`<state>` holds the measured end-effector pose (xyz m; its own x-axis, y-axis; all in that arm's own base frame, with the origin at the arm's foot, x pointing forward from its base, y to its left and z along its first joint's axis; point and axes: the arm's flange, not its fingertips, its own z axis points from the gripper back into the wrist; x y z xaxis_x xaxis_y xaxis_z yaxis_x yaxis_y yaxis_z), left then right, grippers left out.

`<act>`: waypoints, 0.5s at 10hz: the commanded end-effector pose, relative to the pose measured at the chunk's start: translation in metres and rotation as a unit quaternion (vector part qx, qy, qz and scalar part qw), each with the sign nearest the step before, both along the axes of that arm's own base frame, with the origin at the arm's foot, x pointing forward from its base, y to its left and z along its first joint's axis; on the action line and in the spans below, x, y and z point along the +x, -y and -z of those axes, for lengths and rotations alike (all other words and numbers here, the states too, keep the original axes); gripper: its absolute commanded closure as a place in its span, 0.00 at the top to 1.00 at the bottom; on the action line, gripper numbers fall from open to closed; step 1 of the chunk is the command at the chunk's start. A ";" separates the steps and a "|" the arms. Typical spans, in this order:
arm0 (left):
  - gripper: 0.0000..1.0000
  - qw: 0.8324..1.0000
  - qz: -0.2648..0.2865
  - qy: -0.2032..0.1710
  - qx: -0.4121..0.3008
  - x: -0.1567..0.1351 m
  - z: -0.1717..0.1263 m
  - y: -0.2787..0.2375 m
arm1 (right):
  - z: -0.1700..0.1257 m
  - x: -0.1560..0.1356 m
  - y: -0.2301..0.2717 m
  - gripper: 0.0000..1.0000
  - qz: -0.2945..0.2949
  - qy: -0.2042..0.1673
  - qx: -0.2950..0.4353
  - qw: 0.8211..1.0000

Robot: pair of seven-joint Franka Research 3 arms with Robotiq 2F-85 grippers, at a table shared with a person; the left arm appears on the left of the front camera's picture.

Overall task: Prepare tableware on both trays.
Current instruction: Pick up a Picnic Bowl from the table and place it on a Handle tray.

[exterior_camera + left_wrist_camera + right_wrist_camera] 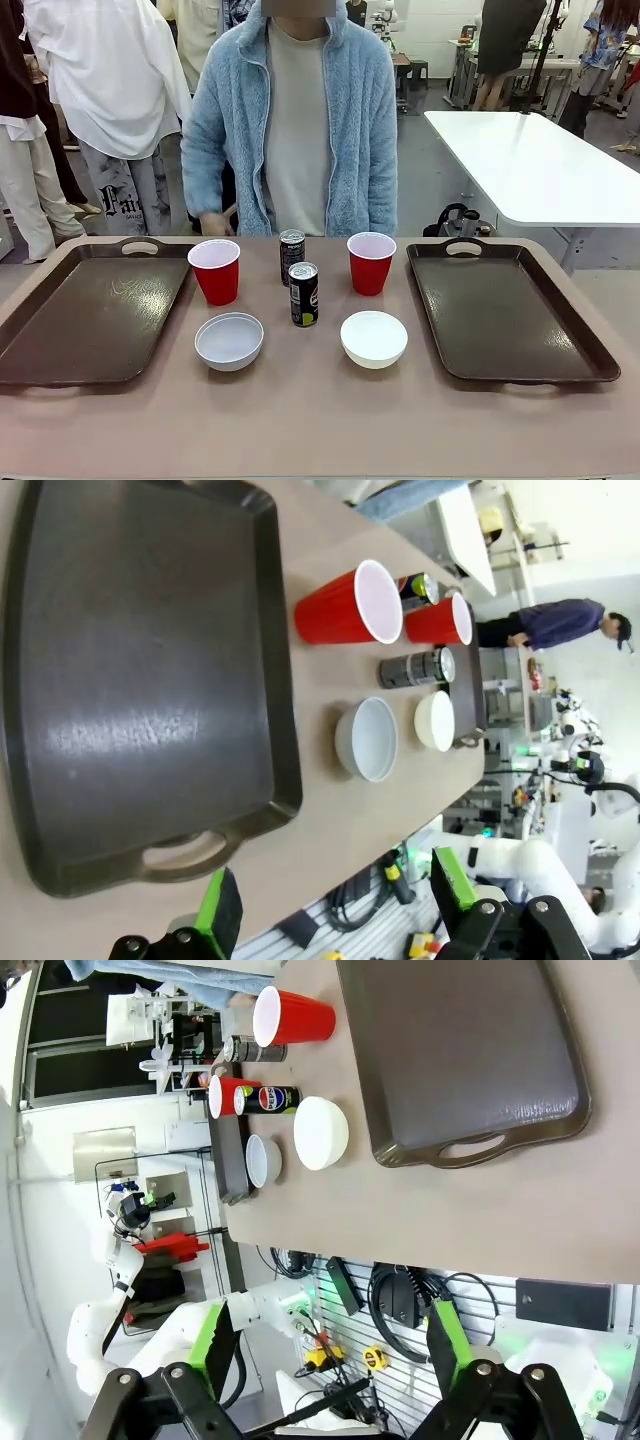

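The tan table (pixel 320 430) spans the front view, and a person (pixel 295 120) in a fluffy light-blue jacket stands at its far side. The left tray (pixel 90 320) and right tray (pixel 510 315) lie flat at opposite ends of the table, both bare. The left gripper (pixel 335 900) has its green-padded fingers spread wide with nothing between them, up off the table near the left tray's handle; the right gripper (pixel 330 1338) is likewise spread and empty, near the right tray's handle. Between the trays, the left cup (pixel 216 271) and right cup (pixel 371 262) stand upright. In front of them sit the left bowl (pixel 229 341) and right bowl (pixel 374 338). Between the cups stand the far can (pixel 292 255) and, just before it, the near can (pixel 304 294).
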<state>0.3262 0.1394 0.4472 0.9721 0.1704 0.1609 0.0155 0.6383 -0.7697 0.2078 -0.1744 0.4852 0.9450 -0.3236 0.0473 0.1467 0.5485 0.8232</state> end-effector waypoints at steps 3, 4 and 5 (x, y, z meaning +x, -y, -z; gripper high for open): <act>1.00 1.000 0.002 0.002 -0.007 0.001 0.000 0.000 | -0.002 0.001 -0.002 1.00 0.002 0.003 0.009 1.000; 1.00 1.000 0.002 0.002 -0.007 0.001 0.000 0.000 | -0.002 0.001 -0.002 1.00 0.002 0.003 0.009 1.000; 1.00 1.000 0.002 0.002 -0.007 0.001 0.000 0.000 | -0.002 0.001 -0.002 1.00 0.002 0.003 0.009 1.000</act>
